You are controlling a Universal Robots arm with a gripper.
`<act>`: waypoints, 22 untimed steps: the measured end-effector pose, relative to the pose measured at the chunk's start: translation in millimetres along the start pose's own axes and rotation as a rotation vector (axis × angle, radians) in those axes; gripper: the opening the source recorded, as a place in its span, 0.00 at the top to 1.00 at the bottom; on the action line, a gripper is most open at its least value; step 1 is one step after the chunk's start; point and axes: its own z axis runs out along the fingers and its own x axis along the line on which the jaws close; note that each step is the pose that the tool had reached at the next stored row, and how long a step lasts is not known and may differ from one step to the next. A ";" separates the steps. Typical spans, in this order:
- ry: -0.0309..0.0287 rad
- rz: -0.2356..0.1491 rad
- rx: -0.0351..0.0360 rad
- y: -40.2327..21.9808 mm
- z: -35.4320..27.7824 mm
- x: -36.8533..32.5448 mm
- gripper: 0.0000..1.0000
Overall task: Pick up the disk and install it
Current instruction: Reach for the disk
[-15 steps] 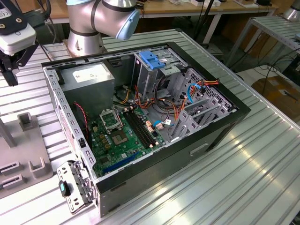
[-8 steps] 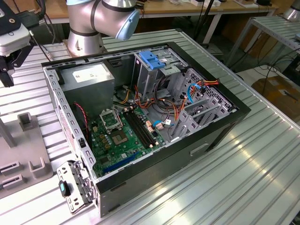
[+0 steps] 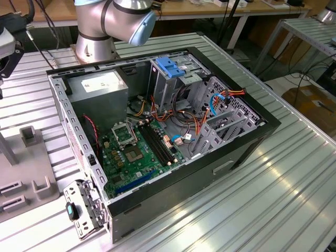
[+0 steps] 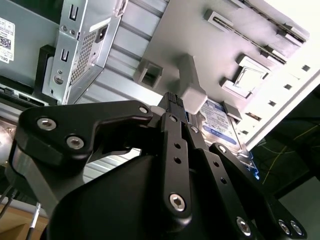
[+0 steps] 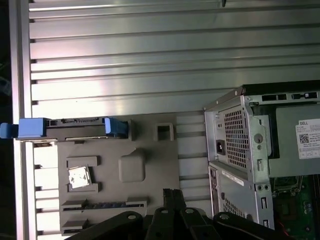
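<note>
The disk (image 5: 65, 129) stands on its edge in a slot of the grey fixture plate (image 5: 150, 155), with blue rails at both ends. In the second wrist view the disk's (image 4: 218, 117) white-and-blue label shows just past the fingertips, partly hidden by a grey block. My gripper (image 5: 171, 192) hangs above the plate, apart from the disk, with its black fingertips (image 4: 172, 98) pressed together and nothing between them. The open computer case (image 3: 173, 131) lies on the table, with a grey drive cage under a blue bracket (image 3: 170, 65) at its far end.
A grey power-supply box (image 3: 100, 86), a green motherboard (image 3: 134, 152) and loose cables fill the case. The case's rear corner (image 5: 235, 145) stands close beside the fixture plate. The plate (image 3: 29, 173) also carries small holders and a chip (image 5: 79, 177). The arm's base (image 3: 97, 37) rises behind the case.
</note>
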 end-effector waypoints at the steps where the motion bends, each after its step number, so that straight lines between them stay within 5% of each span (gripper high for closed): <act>1: 0.0001 0.000 -0.0001 -0.2 0.0 2.7 0.89; 12: 0.0000 0.000 0.0000 -2.1 0.0 27.8 0.89; 22: 0.0000 0.000 0.0000 -2.9 -0.2 38.4 0.89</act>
